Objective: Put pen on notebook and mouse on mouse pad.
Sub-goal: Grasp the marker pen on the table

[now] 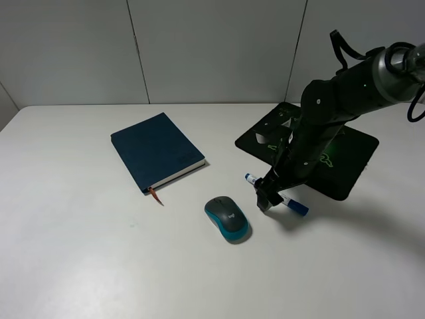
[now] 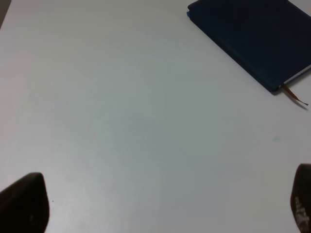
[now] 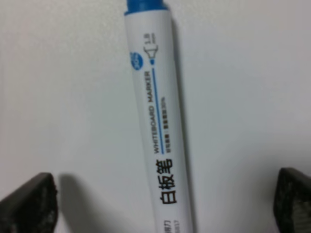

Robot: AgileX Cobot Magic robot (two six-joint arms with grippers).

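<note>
The pen [image 1: 297,209] lies on the white table just in front of the mouse pad [image 1: 350,159], its blue cap and small blue end tip showing on either side of my right gripper [image 1: 269,198]. That gripper is low over the barrel and open. In the right wrist view the pen [image 3: 158,121] runs between the two dark fingertips [image 3: 29,201] without touching them. The mouse [image 1: 227,218] sits left of the pen. The navy notebook [image 1: 157,151] lies closed further left. My left gripper [image 2: 163,201] is open over bare table near the notebook [image 2: 252,34].
The white table [image 1: 80,252] stretches wide on the left and front. Grey wall panels stand behind it. The right arm reaches over the mouse pad. The notebook's ribbon bookmark [image 2: 294,95] pokes out onto the table.
</note>
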